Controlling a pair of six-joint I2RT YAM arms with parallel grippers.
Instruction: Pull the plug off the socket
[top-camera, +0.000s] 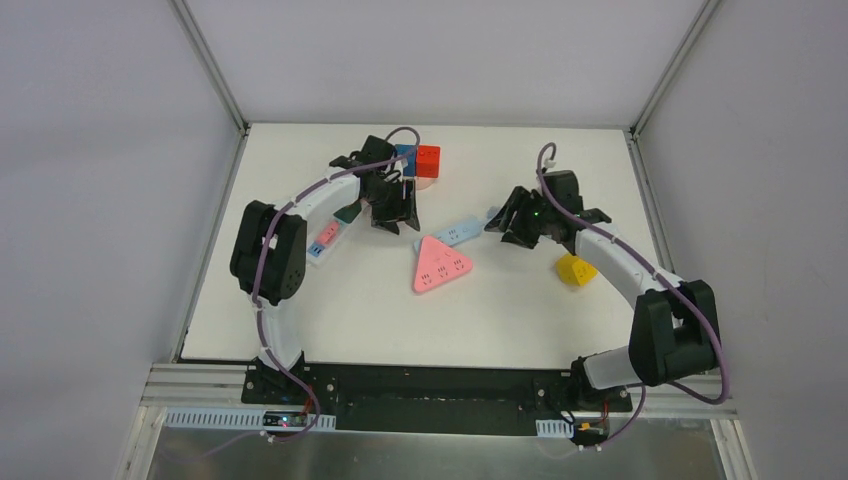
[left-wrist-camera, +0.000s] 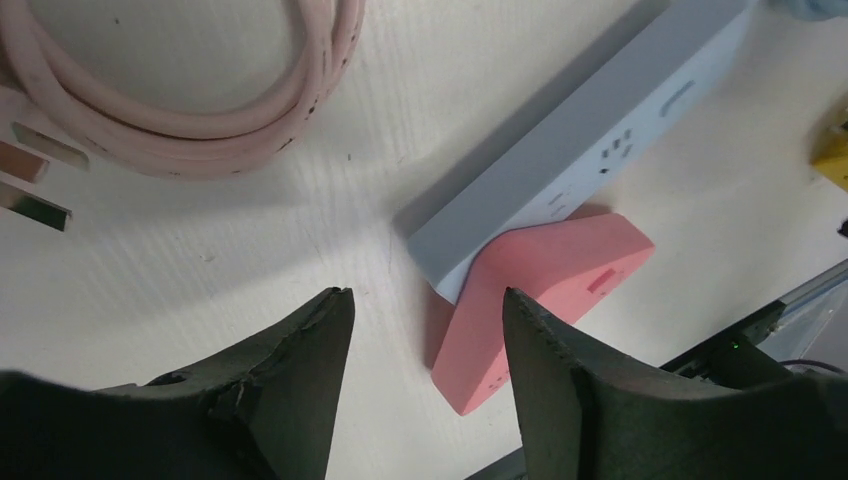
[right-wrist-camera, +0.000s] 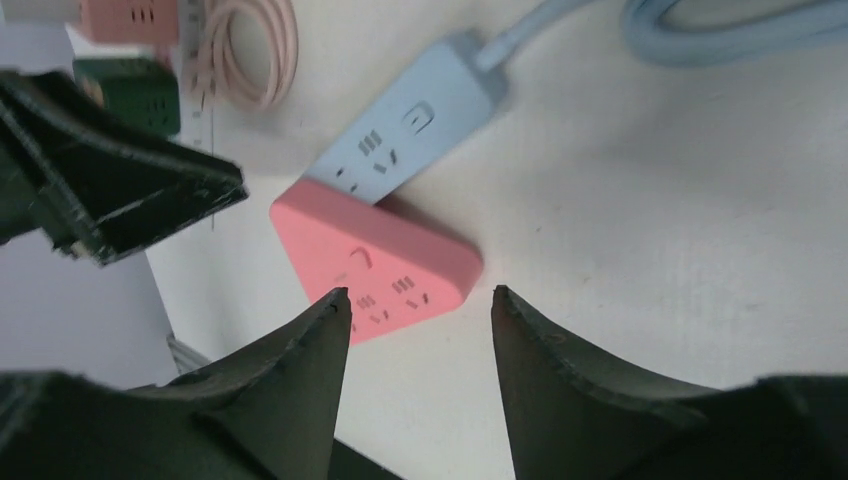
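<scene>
A light blue power strip (top-camera: 450, 233) lies mid-table, its end resting against a pink triangular socket block (top-camera: 440, 263). In the left wrist view the pink block overlaps the blue strip (left-wrist-camera: 590, 150), and a coiled pink cable (left-wrist-camera: 200, 110) lies at the upper left with bare metal plug prongs (left-wrist-camera: 40, 160) beside it. My left gripper (top-camera: 397, 222) (left-wrist-camera: 428, 300) is open and empty, just left of the blue strip's end. My right gripper (top-camera: 503, 225) (right-wrist-camera: 420, 295) is open and empty, over the table right of the pink block (right-wrist-camera: 375, 265). No seated plug shows.
A red cube (top-camera: 428, 160) and a blue cube (top-camera: 405, 158) stand at the back. A yellow cube (top-camera: 575, 270) lies by the right arm. A small pink strip (top-camera: 325, 238) and a green cube (right-wrist-camera: 135, 95) sit left. The blue cable (right-wrist-camera: 720, 25) loops behind.
</scene>
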